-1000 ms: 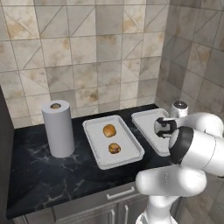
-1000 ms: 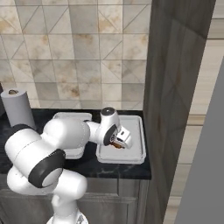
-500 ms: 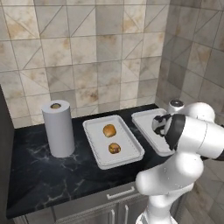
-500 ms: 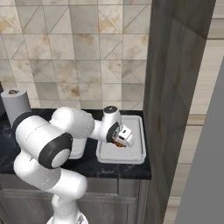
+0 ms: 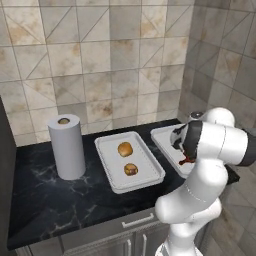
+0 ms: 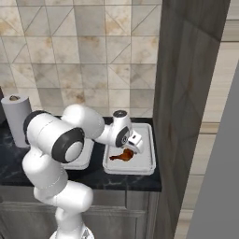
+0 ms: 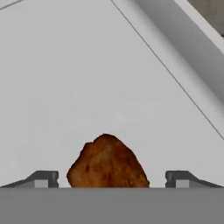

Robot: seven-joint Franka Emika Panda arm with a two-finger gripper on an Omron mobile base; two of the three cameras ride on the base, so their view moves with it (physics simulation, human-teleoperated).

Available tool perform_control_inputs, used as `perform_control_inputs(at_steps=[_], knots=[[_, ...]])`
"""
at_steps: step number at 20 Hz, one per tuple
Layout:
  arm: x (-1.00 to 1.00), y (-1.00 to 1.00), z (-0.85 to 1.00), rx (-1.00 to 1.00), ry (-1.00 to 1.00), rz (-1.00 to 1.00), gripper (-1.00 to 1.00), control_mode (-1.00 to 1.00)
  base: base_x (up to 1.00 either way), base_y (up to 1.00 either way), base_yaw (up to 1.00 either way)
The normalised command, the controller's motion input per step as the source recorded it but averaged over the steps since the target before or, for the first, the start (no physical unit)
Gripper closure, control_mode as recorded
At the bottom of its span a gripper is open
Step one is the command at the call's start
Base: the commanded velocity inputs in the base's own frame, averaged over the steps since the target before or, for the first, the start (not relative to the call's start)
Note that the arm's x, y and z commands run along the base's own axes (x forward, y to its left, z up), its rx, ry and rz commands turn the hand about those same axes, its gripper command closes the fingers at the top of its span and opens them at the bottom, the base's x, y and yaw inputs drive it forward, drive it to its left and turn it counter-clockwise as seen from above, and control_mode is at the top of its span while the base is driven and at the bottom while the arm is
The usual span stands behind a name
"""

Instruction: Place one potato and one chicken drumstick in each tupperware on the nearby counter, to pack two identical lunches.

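Black marbled desk (image 5: 60, 200) is carrying two white trays, and I'm looking at the right-hand tray (image 6: 148, 140) w/ the arm bent low over it. The tool (image 7: 112, 179) is sitting just above the tray floor, fingers (image 7: 43, 179) spread wide apart, one on each side of the chicken drumstick (image 7: 108, 162); in the hand view the brown meat is lying between the tips w/ clear gaps on both sides, so nothing is pinched. From the right base view the drumstick (image 6: 123, 155) is lying flat inside the right tray, near its front-left part, w/ the wrist right over it. In the left base view I'm seeing only a bit of the drumstick (image 5: 186, 160) poking out beside the forearm.

The left tray (image 5: 107, 172) is holding two potatoes, well apart from the tool: one potato (image 5: 125, 149) toward the back, the other potato (image 5: 131, 169) toward the front, not touching each other. A paper towel roll (image 5: 66, 146) is standing upright on the desk left of that tray. I can't tell if any tupperware is in view.
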Motion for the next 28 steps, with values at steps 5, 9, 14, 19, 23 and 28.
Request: perform_control_inputs(at_steps=[5,9,14,19,23,28], knots=[[-0.57,-0.01,0.25,0.00,0.02,0.00,-1.00,-1.00,0.00,0.00,0.00],[-1.00,0.00,0.73,0.00,0.00,0.00,-1.00,-1.00,0.00,0.00,0.00],[-0.81,0.48,0.98,-0.04,0.00,0.00,-1.00,-1.00,0.00,0.00,0.00],[-0.52,0.76,1.00,-0.01,-0.06,0.06,-1.00,-1.00,0.00,0.00,0.00],[-0.49,0.65,1.00,0.00,-0.08,0.14,-1.00,-1.00,0.00,0.00,0.00],[-0.57,0.69,0.98,0.00,-0.03,0.19,-1.00,-1.00,0.00,0.00,0.00]])
